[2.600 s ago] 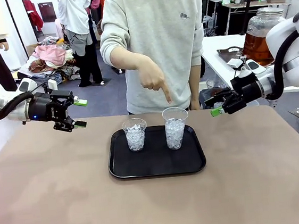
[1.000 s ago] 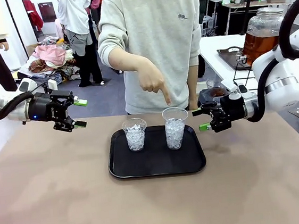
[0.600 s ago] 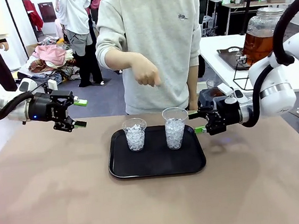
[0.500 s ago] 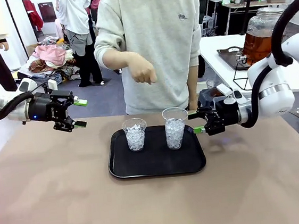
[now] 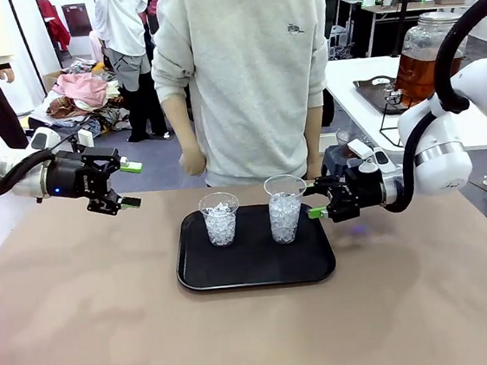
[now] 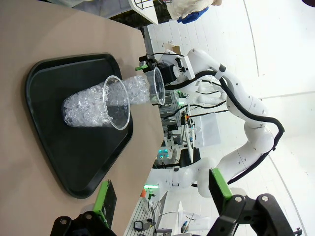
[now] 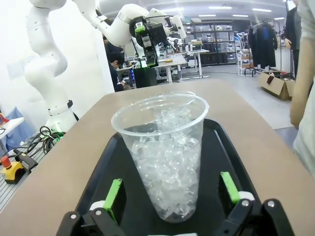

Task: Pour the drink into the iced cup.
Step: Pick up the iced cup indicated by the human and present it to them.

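Tan cloth covers the table [image 5: 85,330] in front of me, the widest thing here. Across it stands a person [image 5: 250,77] in a pale grey sweatshirt, one hand [image 5: 192,162] hanging loose near the far edge.

At the middle of the table lies a black tray [image 5: 252,267] with rounded corners. Off to my right, on a white side table behind my right arm, stands a big lidded glass jar [image 5: 426,28]. The drink [image 5: 417,77] is in it, amber-brown and well apart from the tray.

Two clear plastic cups of ice stand upright on the tray. The taller cup [image 5: 285,208] is on my right and the shorter cup [image 5: 220,219] on my left, near each other but not touching.

My right gripper [image 5: 313,200] is level with the taller cup's side, fingertips just beside it. Through my right wrist camera that cup [image 7: 165,147] stands framed between my green pads [image 7: 114,192], which are spread wide with a gap on either side, gripping nothing.

My left gripper [image 5: 130,185] hangs above the table's left part, well apart from the tray, its fingers also spread and empty. From that wrist I see the tray [image 6: 49,162] and both cups lying sideways in the frame.
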Robot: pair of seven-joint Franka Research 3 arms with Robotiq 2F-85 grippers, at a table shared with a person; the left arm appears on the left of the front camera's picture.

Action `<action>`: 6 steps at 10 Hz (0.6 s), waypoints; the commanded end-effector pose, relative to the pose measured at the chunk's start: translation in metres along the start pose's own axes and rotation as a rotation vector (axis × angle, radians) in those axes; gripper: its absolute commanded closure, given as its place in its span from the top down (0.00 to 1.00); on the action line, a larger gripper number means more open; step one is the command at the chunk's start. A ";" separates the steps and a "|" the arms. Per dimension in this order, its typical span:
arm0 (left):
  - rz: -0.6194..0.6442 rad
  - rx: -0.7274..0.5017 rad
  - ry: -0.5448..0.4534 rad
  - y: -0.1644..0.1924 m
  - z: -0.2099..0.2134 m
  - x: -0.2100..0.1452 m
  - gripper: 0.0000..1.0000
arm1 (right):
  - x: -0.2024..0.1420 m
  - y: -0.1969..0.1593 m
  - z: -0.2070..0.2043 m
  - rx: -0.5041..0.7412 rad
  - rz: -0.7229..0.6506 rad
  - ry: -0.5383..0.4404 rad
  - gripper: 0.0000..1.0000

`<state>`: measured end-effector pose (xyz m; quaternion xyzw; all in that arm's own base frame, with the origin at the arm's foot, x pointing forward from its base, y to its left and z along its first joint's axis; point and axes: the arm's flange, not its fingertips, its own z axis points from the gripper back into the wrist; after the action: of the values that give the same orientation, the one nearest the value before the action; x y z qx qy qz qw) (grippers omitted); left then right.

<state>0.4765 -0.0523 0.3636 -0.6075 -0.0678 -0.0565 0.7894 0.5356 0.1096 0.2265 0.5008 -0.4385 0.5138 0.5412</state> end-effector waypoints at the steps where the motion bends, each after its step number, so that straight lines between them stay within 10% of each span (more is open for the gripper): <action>1: 0.000 -0.002 -0.002 0.000 0.001 -0.001 1.00 | -0.002 -0.005 -0.008 0.009 0.021 -0.028 1.00; 6: 0.000 -0.002 -0.002 0.000 0.001 -0.001 1.00 | -0.007 -0.002 -0.020 0.029 0.008 -0.030 1.00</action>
<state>0.4765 -0.0523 0.3636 -0.6075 -0.0678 -0.0565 0.7894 0.5308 0.1228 0.2172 0.5136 -0.4281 0.5151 0.5363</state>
